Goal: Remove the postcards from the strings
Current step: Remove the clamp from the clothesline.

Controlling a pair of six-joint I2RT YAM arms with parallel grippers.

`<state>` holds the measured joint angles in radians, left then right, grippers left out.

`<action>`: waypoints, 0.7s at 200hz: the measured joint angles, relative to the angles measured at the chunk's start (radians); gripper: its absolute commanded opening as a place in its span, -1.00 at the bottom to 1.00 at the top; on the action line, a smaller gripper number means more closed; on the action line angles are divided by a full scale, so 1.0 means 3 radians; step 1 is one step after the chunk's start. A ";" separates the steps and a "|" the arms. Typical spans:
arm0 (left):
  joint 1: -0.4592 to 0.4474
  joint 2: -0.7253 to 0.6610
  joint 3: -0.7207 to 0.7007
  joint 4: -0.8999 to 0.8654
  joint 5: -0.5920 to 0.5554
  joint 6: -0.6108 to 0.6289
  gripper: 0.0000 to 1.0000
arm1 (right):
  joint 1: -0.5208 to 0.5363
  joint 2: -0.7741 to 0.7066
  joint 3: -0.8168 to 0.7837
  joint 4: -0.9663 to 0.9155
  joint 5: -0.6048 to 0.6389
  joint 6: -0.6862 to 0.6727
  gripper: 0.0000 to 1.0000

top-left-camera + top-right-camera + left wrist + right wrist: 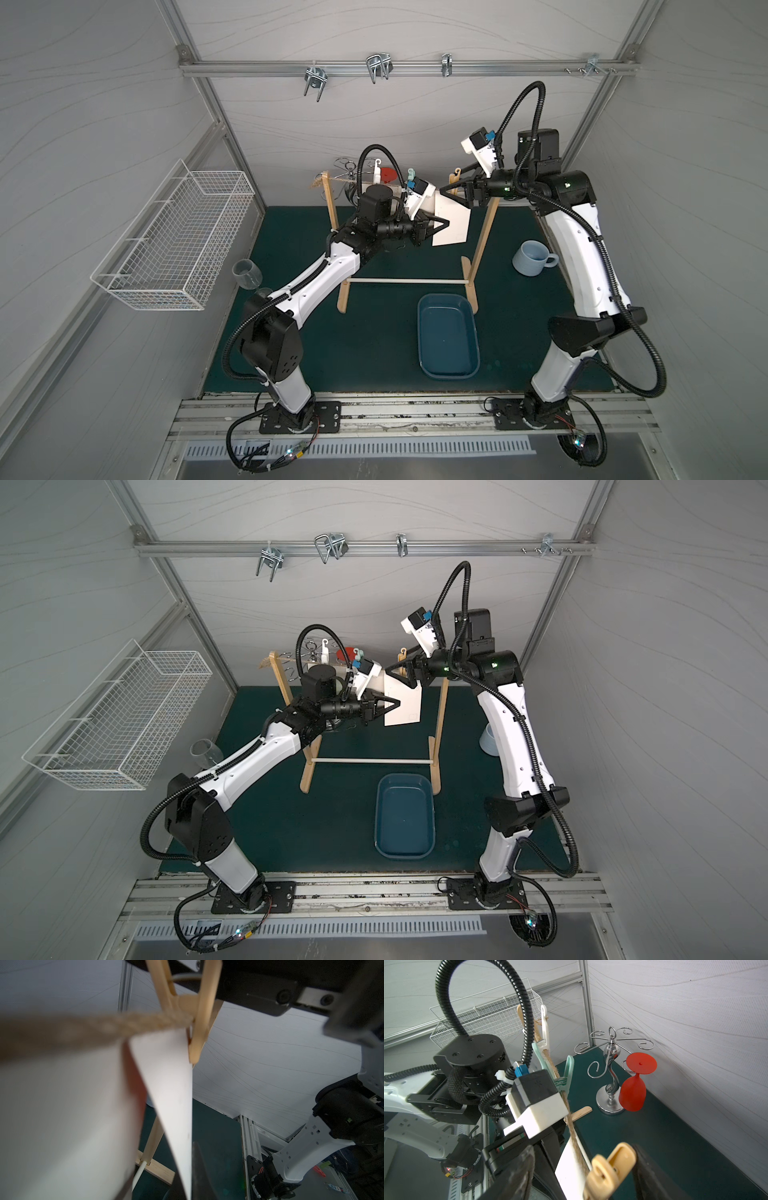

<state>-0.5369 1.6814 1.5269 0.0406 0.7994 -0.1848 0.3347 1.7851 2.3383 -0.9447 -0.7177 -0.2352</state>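
In the right wrist view the tan clothespeg (pixel 612 1167) is sitting closest to the lens, between the two dark fingers of the right gripper (pixel 583 1153). The jaws are standing open around it. One finger (pixel 648 1167) is touching the handle of the peg. The other is standing apart from it, with the string (pixel 566 1103) and the top edge of the postcard (pixel 569 1167) running through the gap. So this gripper is not grasping the peg yet.

The left gripper (pixel 444 225) is clenched shut on the postcard (pixel 455 220). It is pinching the side edge that is facing the left arm, below the string. In both top views the card is hanging tilted between the two grippers, just inside the wooden upright (pixel 484 241) on the right arm's side. The right gripper (pixel 449 187) is at its top corner.

In the left wrist view the tan clothespeg (pixel 199 1022) is pinning the postcard (pixel 170 1084) by its upper corner to the string (pixel 104 1026), which is looking very blurred. A big white surface (pixel 62 1115) beside it is also out of focus, and I cannot tell what it is.

Further along the string a mint peg (pixel 566 1076) and a white peg (pixel 545 1028) are hanging. In the top views the left arm is covering most of this stretch, so I cannot tell whether other cards are hanging there.
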 measured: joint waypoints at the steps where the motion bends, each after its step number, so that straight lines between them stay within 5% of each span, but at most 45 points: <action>1: 0.0000 0.0000 0.0000 -0.0001 0.0000 0.0001 -1.00 | 0.0000 0.0000 0.0001 -0.0003 0.0000 0.0001 0.41; 140: 0.0005 -0.0001 0.0039 -0.0146 -0.0006 0.0093 -1.00 | 0.0005 0.0000 0.0057 -0.0177 -0.0113 -0.0149 0.12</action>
<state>-0.5354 1.6810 1.5387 -0.0032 0.7975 -0.1570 0.3363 1.7851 2.3554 -0.9977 -0.7517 -0.2798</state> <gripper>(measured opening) 0.047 0.565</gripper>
